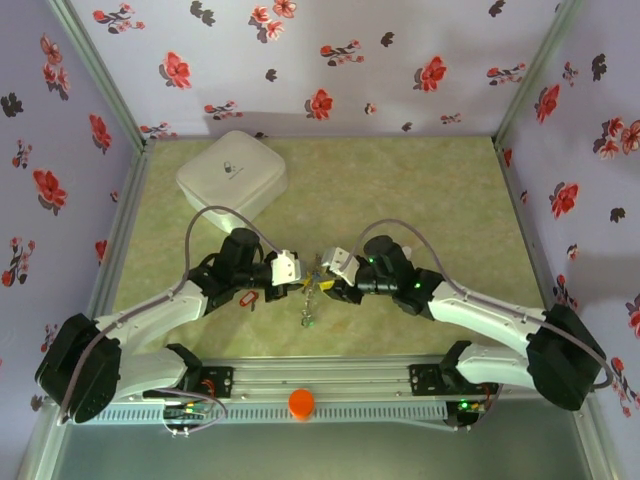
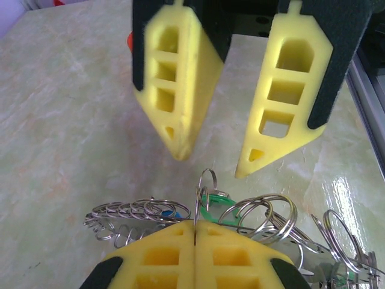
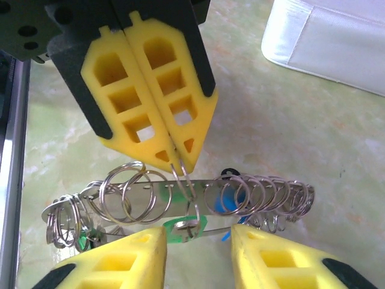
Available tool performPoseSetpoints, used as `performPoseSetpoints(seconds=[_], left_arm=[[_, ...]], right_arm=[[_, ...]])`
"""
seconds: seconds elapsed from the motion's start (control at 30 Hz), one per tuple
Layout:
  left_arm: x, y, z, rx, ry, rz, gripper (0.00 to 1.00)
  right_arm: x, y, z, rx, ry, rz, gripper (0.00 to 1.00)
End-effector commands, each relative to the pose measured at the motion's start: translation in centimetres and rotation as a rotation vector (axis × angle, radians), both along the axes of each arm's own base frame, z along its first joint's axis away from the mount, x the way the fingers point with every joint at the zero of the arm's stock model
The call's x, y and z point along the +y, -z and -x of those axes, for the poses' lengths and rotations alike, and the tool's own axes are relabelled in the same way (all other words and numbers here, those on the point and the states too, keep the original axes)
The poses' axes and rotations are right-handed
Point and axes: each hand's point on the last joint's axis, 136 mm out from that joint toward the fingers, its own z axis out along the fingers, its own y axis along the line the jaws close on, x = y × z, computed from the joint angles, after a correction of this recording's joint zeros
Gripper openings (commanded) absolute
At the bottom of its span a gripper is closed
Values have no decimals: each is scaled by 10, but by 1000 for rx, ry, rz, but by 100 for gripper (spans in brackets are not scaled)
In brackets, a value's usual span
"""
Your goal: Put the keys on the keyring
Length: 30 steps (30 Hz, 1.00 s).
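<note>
- On my overhead view the two arms meet near the middle of the counter (image 1: 440, 200), the left end effector (image 1: 303, 272) coming in from 9 o'clock and the right end effector (image 1: 324, 272) from 3 o'clock, tips almost touching
- The keys (image 3: 150, 194) hang bunched above the counter directly under those tips, a tangle of thin split rings strung side by side, with a blue tag (image 3: 224, 198) and a green tag (image 3: 178, 231) showing among them
- My left end effector is closed tight, yellow pads pressed flat together, pinching one thin wire ring (image 2: 208, 171) that stands up out of the bunch
- My right end effector is partly open, and it straddles the bunch just opposite the left one
- I cannot tell which of these wire loops is the keyring
- One more key with a red tag (image 1: 247, 297) lies apart at 9 o'clock from the bunch, close beside the left arm
- A white rounded box (image 1: 232, 175) sits at 11 o'clock on the counter, well apart from the keys
- A small orange object (image 1: 300, 402) rests on the front rail at 6 o'clock, between the two arm bases
</note>
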Motion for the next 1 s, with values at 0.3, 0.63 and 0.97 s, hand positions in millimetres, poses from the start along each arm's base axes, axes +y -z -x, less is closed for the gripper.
performPoseSetpoints(seconds=[0.3,0.63,0.97], left_arm=[[-6,-15,1,-35,19,68,0],[-6,-22,1,-46,17,89,0],[-8,-24,-1,-58,-1,129,0]], right_arm=[[4,-8,-4,5,14,-34,11],[6,9,-14,43,48,43,0],[6,10,-20,29,83,19,9]])
